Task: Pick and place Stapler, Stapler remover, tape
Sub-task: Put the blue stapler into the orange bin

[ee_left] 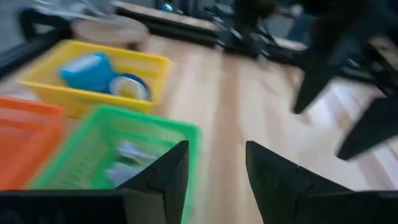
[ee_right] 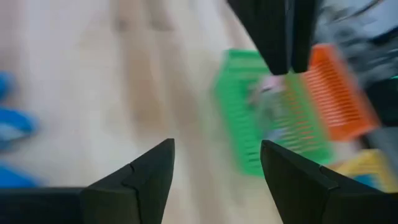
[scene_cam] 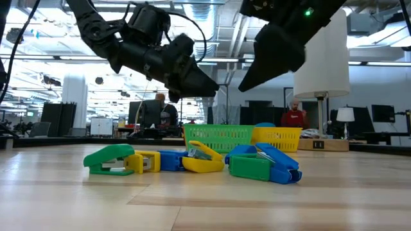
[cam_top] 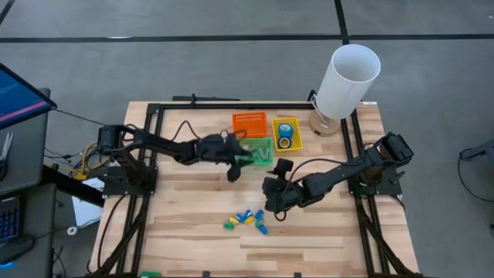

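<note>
Left gripper (cam_top: pixel 235 174) hangs just off the near corner of the green basket (cam_top: pixel 258 151), fingers (ee_left: pixel 168 177) parted with nothing between them; pale items lie in that basket but are too blurred to name. Right gripper (cam_top: pixel 272 202) hovers over bare bench (cam_top: pixel 193 224) between the baskets and the pile, fingers (ee_right: pixel 149 171) partly open and empty. Both rolls of tape (cam_top: pixel 285 133) already sit in the yellow basket (cam_top: pixel 297 144); the orange basket (cam_top: pixel 249 123) stands beside the green one at the far side. Remaining staplers (cam_top: pixel 247 220) lie in a tight cluster near the front of the bench: green, yellow and blue pieces touching or overlapping in the low view (scene_cam: pixel 199 160). Risk, as I judge it: the pile is packed, so fingers coming down may straddle two pieces or nudge neighbours apart, giving a double pick or a skewed grasp. The baskets stand close together here, so a wrong-basket drop is possible. The two arms are close together mid-bench; if both head for the pile or baskets at once they could clip each other. The white cylinder (cam_top: pixel 347 81) stands well clear.
</note>
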Available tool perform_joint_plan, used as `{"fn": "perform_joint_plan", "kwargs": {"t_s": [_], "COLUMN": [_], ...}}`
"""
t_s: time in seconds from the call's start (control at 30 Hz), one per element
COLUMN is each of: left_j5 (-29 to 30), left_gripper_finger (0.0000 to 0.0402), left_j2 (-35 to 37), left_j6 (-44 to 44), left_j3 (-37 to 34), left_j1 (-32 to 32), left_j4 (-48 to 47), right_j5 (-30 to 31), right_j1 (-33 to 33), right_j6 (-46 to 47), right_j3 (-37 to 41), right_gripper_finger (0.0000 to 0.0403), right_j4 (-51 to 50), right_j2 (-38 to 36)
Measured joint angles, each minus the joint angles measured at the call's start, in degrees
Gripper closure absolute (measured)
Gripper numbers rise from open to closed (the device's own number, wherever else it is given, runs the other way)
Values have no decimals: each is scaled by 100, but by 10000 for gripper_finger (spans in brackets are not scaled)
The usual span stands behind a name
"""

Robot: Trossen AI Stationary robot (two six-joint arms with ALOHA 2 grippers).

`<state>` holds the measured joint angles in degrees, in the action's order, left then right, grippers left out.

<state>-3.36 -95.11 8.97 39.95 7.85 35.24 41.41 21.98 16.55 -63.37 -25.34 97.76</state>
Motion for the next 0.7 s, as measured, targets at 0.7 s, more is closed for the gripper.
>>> {"fn": "perform_joint_plan", "kwargs": {"t_s": [0.7], "left_j5": [2299], "left_gripper_finger": [253], "left_j2": [0], "left_j6": [1337], "left_j3": [-975], "left_j1": [-3296], "left_j4": [619], "right_j5": [-3242], "right_j1": [409], "right_j6": [509], "right_j3": [6], "right_gripper_finger": [173], "right_j4": [577], "right_j2": [394]}}
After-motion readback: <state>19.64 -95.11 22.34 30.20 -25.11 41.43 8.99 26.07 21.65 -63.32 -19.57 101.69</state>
